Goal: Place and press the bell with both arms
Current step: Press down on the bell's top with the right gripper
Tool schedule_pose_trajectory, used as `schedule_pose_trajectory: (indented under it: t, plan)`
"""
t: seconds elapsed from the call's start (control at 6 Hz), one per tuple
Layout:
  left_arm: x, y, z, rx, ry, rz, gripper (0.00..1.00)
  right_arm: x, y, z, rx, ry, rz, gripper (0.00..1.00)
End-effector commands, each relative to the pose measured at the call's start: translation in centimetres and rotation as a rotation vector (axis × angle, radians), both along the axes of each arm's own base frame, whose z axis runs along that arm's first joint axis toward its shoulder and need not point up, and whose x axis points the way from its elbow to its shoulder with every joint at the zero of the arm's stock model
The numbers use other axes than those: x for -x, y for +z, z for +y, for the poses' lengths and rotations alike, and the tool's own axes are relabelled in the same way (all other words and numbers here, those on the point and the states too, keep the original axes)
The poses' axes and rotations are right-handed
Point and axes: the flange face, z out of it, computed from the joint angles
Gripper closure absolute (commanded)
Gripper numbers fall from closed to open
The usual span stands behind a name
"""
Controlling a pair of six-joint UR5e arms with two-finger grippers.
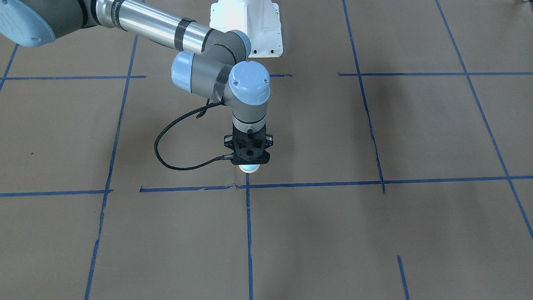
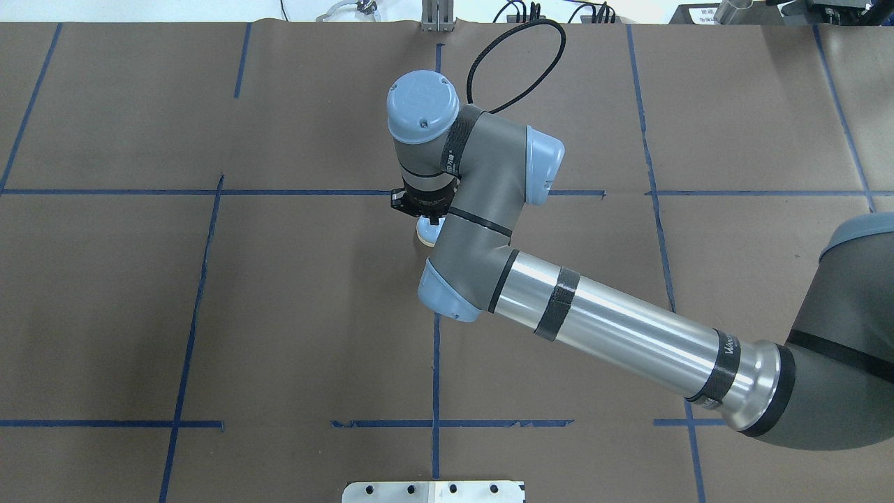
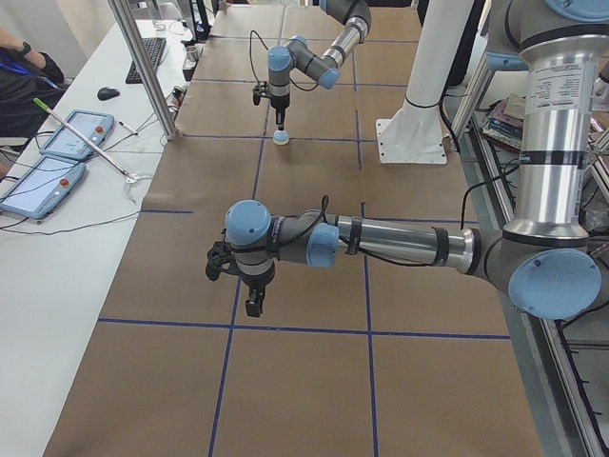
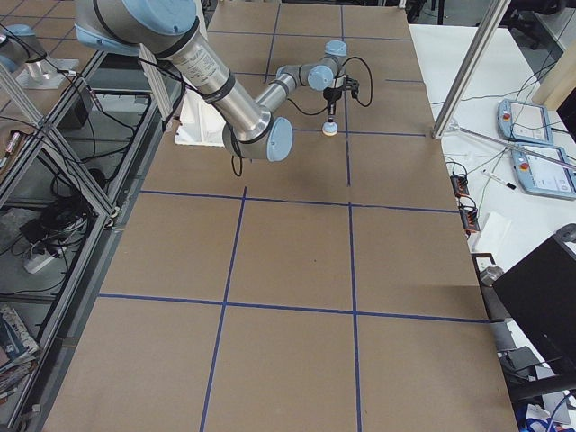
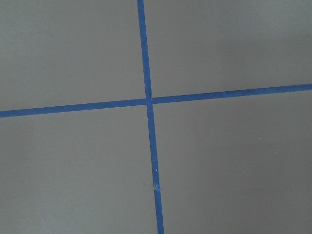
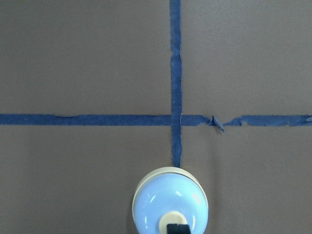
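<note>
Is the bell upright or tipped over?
Upright. The bell rests flat on its cream base ring, button pointing straight up at the right wrist camera.

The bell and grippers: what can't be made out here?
Front view: the right gripper covers the bell except its lower edge.
Overhead view: the right arm's wrist hides most of it.
Right wrist view: the bottom edge cuts off its near side.
Left gripper: only in the left side view, empty, but too small to judge whether open or closed.
</note>
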Motion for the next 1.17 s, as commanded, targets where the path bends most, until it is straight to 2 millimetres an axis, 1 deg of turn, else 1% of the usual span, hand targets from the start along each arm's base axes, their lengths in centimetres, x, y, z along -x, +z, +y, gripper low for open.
schedule_pose_trajectory:
  t: [0.0,0.33,0.67,0.83,1.0]
  plan:
    - [0.0,0.0,0.0,0.0,0.0,0.0,0.0,0.3,0.3,-0.1,0.001,-0.001,0.004,1.0]
    - [0.0,0.0,0.0,0.0,0.0,-0.001,0.0,0.6,1.1,-0.3,0.011,-0.003,0.018,1.0]
    - [0.0,0.0,0.0,0.0,0.0,-0.001,0.0,0.6,0.7,-0.3,0.009,-0.002,0.014,1.0]
    - [0.0,0.0,0.0,0.0,0.0,-0.001,0.0,0.1,-2.3,-0.7,-0.003,0.002,-0.018,1.0]
    - [0.0,0.0,0.0,0.0,0.0,-0.001,0.0,-1.0,-3.9,-1.7,0.0,0.008,-0.041,1.0]
